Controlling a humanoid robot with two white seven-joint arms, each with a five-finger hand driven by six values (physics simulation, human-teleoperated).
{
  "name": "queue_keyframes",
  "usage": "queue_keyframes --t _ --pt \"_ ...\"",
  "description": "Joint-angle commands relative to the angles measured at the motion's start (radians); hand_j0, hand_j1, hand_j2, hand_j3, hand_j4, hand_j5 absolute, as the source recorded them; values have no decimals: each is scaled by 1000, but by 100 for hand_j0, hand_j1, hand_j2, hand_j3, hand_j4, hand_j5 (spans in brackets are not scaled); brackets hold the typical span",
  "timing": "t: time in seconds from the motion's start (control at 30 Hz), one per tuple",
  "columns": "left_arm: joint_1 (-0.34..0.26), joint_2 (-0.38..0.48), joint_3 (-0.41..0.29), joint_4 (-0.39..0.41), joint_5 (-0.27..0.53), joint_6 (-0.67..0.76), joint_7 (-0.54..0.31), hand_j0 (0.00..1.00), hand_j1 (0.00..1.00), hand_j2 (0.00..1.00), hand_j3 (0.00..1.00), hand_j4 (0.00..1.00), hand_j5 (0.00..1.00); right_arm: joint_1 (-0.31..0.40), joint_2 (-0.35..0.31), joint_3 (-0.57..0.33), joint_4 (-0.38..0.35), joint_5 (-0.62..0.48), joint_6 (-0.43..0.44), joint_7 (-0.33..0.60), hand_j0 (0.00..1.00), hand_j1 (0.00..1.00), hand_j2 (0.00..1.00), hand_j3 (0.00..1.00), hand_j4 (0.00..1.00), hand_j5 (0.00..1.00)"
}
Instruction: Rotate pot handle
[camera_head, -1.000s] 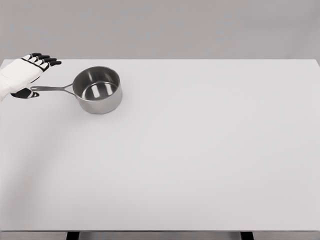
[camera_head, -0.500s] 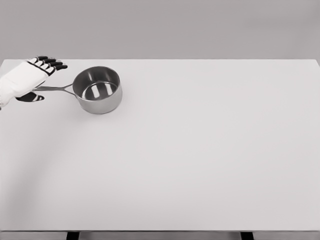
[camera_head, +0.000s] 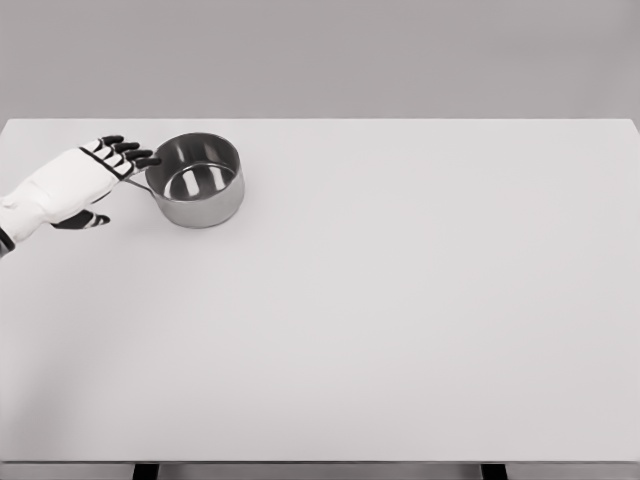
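Observation:
A shiny steel pot (camera_head: 196, 180) stands on the white table (camera_head: 400, 300) at the far left. Its thin handle points left and lies almost wholly under my left hand (camera_head: 92, 180), with only a short stub showing by the pot wall. The hand hovers over the handle with its fingers (camera_head: 130, 154) stretched toward the pot rim and the thumb (camera_head: 82, 221) spread below. Nothing is grasped. The right hand is out of view.
The table's far edge runs just behind the pot, and its left edge lies close to my left hand. No other objects stand on the table.
My left hand has slid right and slightly toward me along the handle, now covering it, fingertips near the pot rim. The pot has not moved.

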Motion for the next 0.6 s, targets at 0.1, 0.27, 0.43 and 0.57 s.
queue_keyframes --t 0.1,0.27,0.43,0.57 --pt "8 39 9 -88 51 0 1 100 100 100 100 100 100 0 0 0 0 -1 0 0 100 100 100 100 100 100" --pt "130 65 114 -266 76 0 -2 100 100 100 100 100 100 0 0 0 0 -1 0 0 100 100 100 100 100 100" --pt "275 68 263 -379 121 0 -4 100 100 100 100 100 100 0 0 0 0 -1 0 0 100 100 100 100 100 100" --pt "376 64 295 -378 117 0 -10 100 100 100 100 100 100 0 0 0 0 -1 0 0 100 100 100 100 100 100"
